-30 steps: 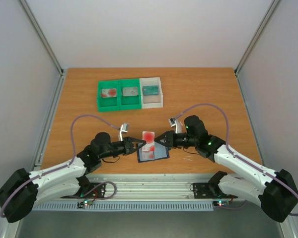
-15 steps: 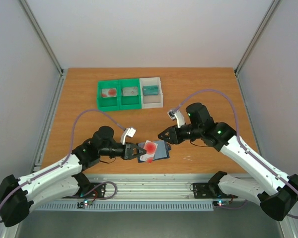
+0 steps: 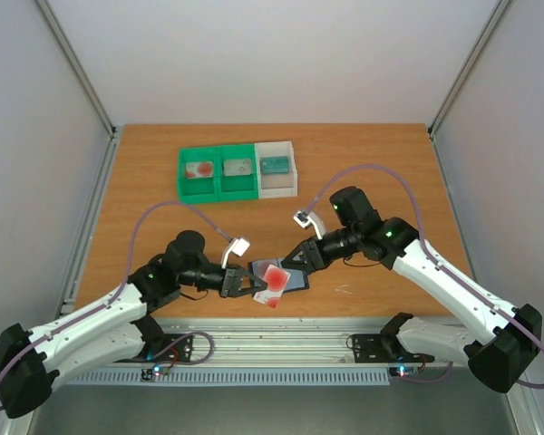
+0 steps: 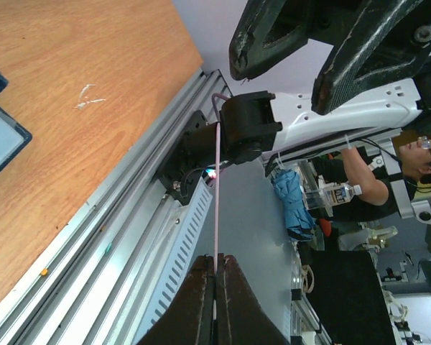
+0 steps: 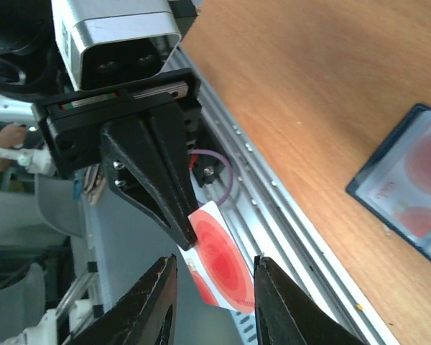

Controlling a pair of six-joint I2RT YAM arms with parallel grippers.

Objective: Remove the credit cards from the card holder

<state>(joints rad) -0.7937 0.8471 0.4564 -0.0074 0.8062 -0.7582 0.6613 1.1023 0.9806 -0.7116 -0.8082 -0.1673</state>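
1. Left gripper (image 3: 254, 278): near edge of the table (image 3: 390, 172), fingers pressed together on a credit card (image 3: 274, 275), which is lifted and tilted above the table; edge-on in the left wrist view.
2. Card holder (image 3: 296, 282): flat on the table just beyond the held card, partly under it; one more card (image 5: 421, 155) with red blotches sits in its left pocket.
3. Right gripper (image 3: 292, 262): over the holder's far side, fingers spread, gripping nothing; the held card shows in the gap.
4. Tray (image 3: 218, 194): far side, green and white, three compartments, one item in each.
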